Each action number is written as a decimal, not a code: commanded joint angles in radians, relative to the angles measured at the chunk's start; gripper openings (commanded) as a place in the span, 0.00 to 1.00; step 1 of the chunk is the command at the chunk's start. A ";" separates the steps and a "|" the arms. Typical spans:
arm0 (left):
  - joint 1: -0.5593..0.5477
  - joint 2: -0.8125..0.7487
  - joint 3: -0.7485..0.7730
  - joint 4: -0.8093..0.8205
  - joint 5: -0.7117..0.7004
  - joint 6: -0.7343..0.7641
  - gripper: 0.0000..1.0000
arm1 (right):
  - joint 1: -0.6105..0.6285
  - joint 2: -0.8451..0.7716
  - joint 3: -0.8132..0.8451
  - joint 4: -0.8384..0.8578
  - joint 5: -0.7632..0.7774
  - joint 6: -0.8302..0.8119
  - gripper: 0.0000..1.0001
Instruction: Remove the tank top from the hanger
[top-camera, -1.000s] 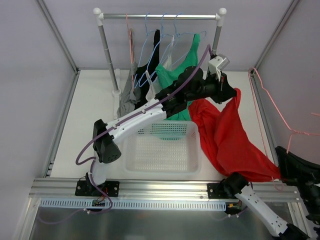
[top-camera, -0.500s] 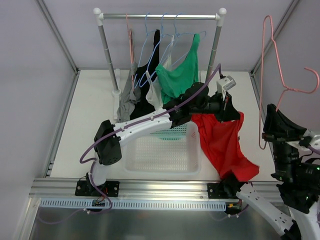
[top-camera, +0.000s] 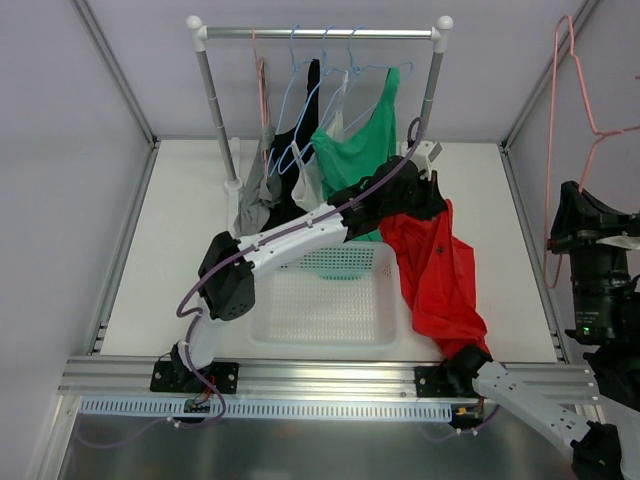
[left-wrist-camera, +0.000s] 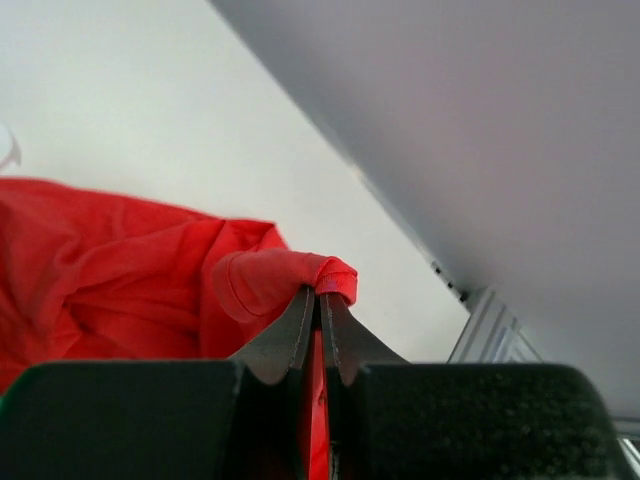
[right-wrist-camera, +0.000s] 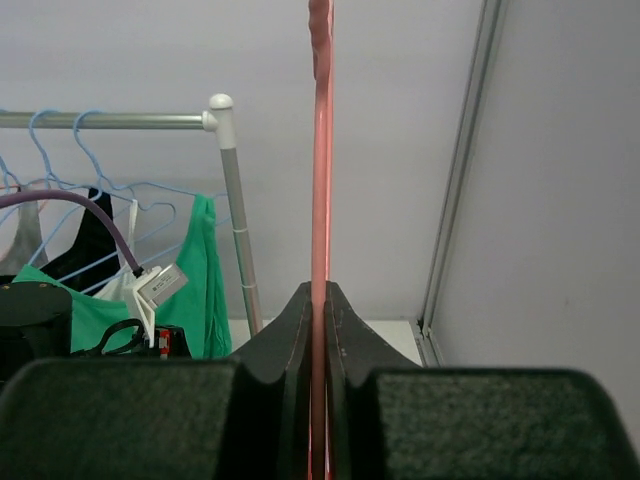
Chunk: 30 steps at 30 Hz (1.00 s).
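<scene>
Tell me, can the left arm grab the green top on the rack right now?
Probably not yet. The left gripper is shut on the red tank top, so it's full. The green tank top hangs close by with nothing between, so it looks reachable after letting go.

left arm (top-camera: 290, 235): white links, black joints, purple cable (top-camera: 184, 305) left of basket (top-camera: 320, 341) | right arm (top-camera: 525, 395): white link, black joints, green light (top-camera: 583, 331) right of basket | fingers (left-wrist-camera: 285, 345): black, tapered

Even, bright, diffuse light; the worktop (top-camera: 180, 240) shows only faint shadows. Wrist views are soft, with dark blurred foregrounds along their bottom edges.
</scene>
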 joint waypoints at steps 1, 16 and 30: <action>-0.001 0.053 0.018 -0.038 -0.020 -0.028 0.00 | 0.002 0.045 0.097 -0.298 0.107 0.131 0.00; -0.038 0.010 -0.120 -0.092 -0.015 -0.005 0.57 | 0.002 0.115 0.153 -0.699 0.006 0.360 0.00; -0.019 -0.493 -0.204 -0.312 -0.380 0.180 0.99 | 0.004 0.325 0.388 -0.699 -0.120 0.308 0.00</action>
